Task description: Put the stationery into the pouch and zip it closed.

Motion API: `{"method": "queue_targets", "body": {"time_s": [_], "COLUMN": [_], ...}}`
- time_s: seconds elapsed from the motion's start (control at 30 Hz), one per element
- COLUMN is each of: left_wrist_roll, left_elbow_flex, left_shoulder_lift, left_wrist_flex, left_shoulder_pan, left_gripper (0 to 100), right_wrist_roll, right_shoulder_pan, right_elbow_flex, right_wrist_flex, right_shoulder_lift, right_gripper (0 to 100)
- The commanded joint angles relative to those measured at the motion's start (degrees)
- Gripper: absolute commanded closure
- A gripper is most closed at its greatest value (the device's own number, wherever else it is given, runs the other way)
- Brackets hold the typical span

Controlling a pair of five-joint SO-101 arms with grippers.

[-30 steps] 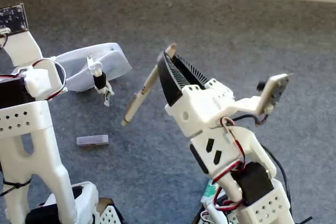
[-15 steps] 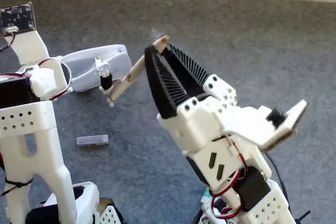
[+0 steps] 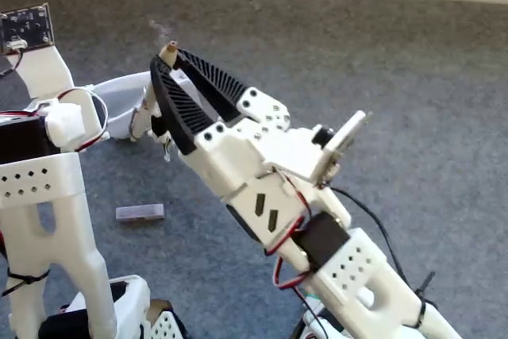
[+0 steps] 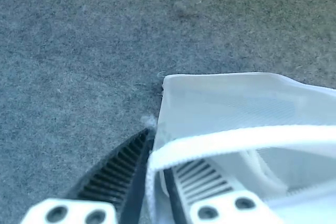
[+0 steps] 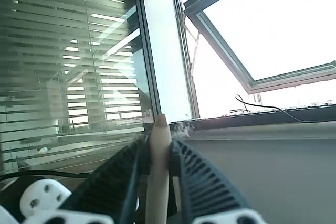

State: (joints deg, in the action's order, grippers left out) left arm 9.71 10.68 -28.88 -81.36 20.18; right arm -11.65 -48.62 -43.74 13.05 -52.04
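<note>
Pinched in left gripper jaws: pouch rim, at left of the high view. Clamped between right gripper jaws: pen, slanted over pouch.

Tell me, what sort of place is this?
Probably an office or lab: slatted blinds and a tilted-open window behind, and grey carpet as the work surface.

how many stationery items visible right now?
2. A beige pen-like stick, clamped in the right arm's jaws by the translucent white pouch; a small grey rectangular block on the grey carpet near the left arm's base. More may be hidden in the pouch.
</note>
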Motion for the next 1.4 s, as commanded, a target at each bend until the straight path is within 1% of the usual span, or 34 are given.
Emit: {"method": "queue_targets", "body": {"time_s": [0.0, 0.3, 0.5, 0.73, 0.8, 0.87, 0.93, 1.03, 1.17, 1.23, 1.37], "left_wrist_roll": [0.09, 0.09, 0.09, 0.00, 0.00, 0.00, 0.00, 0.00, 0.00, 0.00, 0.00], "left_elbow_flex": [0.13, 0.13, 0.22, 0.22, 1.19, 1.80, 1.89, 1.89, 1.89, 1.89, 1.89], "left_shoulder_lift": [-0.48, -0.40, -0.40, -0.40, -0.75, -0.75, -0.75, -0.84, -0.84, -0.84, -0.84], "left_wrist_flex": [0.09, 0.09, -0.09, -0.35, 0.09, 0.79, 0.97, 0.88, 0.88, 0.88, 0.88], "left_shoulder_pan": [-0.57, -0.57, -0.57, -0.57, -0.57, -0.57, -0.57, -0.57, -0.57, -0.57, -0.57], "left_gripper": [99, 99, 99, 99, 99, 99, 99, 99, 99, 99, 99], "right_wrist_roll": [0.79, 0.70, 0.70, 1.14, 4.92, 8.97, 11.34, 12.04, 12.04, 12.04, 12.04], "right_shoulder_pan": [0.84, 4.88, 6.37, 5.05, 4.53, 2.33, 0.48, -1.01, -0.92, -0.84, -0.84], "right_elbow_flex": [3.56, 3.56, 3.56, 3.56, 3.65, 3.65, 3.65, 3.65, 3.65, 3.65, 3.38], "right_wrist_flex": [5.93, 17.63, 23.16, 22.81, 21.41, 18.07, 14.90, 13.05, 12.79, 12.70, 12.70], "right_shoulder_lift": [2.68, 9.71, 15.08, 19.03, 19.30, 19.38, 19.30, 19.30, 19.30, 19.30, 19.30], "right_gripper": [99.4, 99.4, 99.4, 99.4, 99.4, 99.4, 99.4, 99.1, 98.8, 96.4, 87.4]}}
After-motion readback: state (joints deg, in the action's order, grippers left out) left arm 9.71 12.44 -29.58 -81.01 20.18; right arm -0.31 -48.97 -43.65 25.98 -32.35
